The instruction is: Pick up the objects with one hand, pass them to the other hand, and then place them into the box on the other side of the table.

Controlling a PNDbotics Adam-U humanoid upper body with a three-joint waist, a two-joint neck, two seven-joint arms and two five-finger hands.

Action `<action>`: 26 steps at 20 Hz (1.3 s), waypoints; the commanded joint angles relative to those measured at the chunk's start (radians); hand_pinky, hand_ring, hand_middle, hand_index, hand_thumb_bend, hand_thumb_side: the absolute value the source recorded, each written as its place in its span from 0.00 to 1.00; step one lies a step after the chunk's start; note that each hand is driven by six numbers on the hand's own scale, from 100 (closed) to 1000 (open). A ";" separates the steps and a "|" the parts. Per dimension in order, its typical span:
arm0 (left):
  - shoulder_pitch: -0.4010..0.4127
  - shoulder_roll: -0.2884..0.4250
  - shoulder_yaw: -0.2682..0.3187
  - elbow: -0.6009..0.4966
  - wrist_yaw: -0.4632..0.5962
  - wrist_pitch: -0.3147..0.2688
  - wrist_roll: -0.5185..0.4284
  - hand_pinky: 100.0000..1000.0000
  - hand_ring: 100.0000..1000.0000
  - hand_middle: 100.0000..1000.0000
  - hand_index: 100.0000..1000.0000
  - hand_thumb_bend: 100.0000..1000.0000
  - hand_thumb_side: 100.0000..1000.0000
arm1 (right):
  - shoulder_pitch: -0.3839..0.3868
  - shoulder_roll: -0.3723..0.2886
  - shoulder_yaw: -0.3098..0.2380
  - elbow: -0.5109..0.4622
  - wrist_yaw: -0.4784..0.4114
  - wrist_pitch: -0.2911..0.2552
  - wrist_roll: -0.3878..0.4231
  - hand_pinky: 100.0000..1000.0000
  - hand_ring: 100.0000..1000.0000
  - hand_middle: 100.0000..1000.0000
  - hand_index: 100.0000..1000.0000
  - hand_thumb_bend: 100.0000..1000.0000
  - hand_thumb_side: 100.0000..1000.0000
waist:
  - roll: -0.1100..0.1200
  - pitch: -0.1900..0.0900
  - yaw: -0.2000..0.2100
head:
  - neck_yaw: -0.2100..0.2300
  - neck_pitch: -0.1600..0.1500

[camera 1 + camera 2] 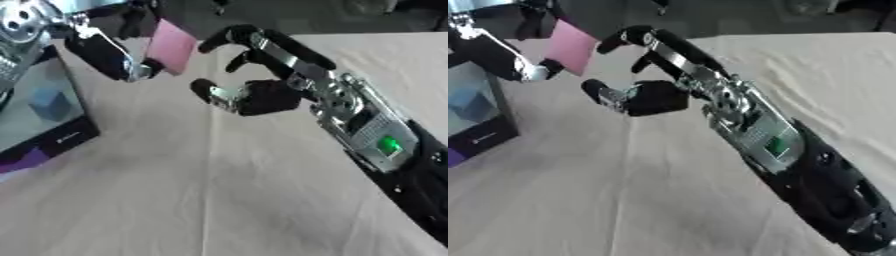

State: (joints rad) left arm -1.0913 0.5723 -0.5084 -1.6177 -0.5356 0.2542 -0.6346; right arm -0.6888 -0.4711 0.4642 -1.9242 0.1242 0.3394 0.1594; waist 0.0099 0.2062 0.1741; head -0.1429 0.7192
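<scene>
Fingers (131, 70) of left hand (109, 55) pinching pink block (171, 46), just right of box (44, 107). Right hand (262, 92) spread, empty, beside block. Carry leftward; release squarely over box.

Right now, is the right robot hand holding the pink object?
No, the left robot hand holds the pink object; the right robot hand is open beside it.
</scene>
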 commanded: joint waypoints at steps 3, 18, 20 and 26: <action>-0.016 0.012 0.015 0.002 0.022 0.012 0.028 0.72 0.48 0.14 0.22 0.00 0.12 | -0.017 -0.001 -0.002 -0.022 -0.036 -0.010 0.005 0.69 0.95 0.78 0.79 0.26 0.39 | -0.012 -0.009 0.000 | 0.005 -0.005; 0.113 0.137 0.182 0.028 -0.013 0.123 0.193 0.72 0.48 0.14 0.21 0.00 0.09 | -0.009 -0.026 -0.015 -0.062 -0.046 0.015 -0.036 0.70 0.96 0.79 0.79 0.25 0.38 | -0.010 -0.010 -0.005 | 0.143 -0.027; 0.155 0.181 0.224 0.071 -0.066 0.134 0.212 0.71 0.49 0.15 0.23 0.00 0.06 | -0.006 -0.030 -0.021 -0.065 -0.049 0.018 -0.040 0.69 0.96 0.79 0.79 0.25 0.34 | -0.009 -0.008 -0.004 | 0.143 -0.030; 0.249 0.252 0.306 0.210 -0.218 0.130 0.226 0.70 0.51 0.16 0.26 0.00 0.03 | -0.005 -0.029 -0.032 -0.065 -0.094 0.035 -0.082 0.69 0.96 0.78 0.77 0.20 0.36 | -0.011 -0.005 -0.004 | 0.122 -0.030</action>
State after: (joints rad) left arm -0.8313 0.7770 -0.2342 -1.4264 -0.7221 0.3835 -0.4183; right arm -0.6820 -0.4815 0.4458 -1.9668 0.0443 0.3715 0.0899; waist 0.0099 0.2062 0.1706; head -0.0172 0.7003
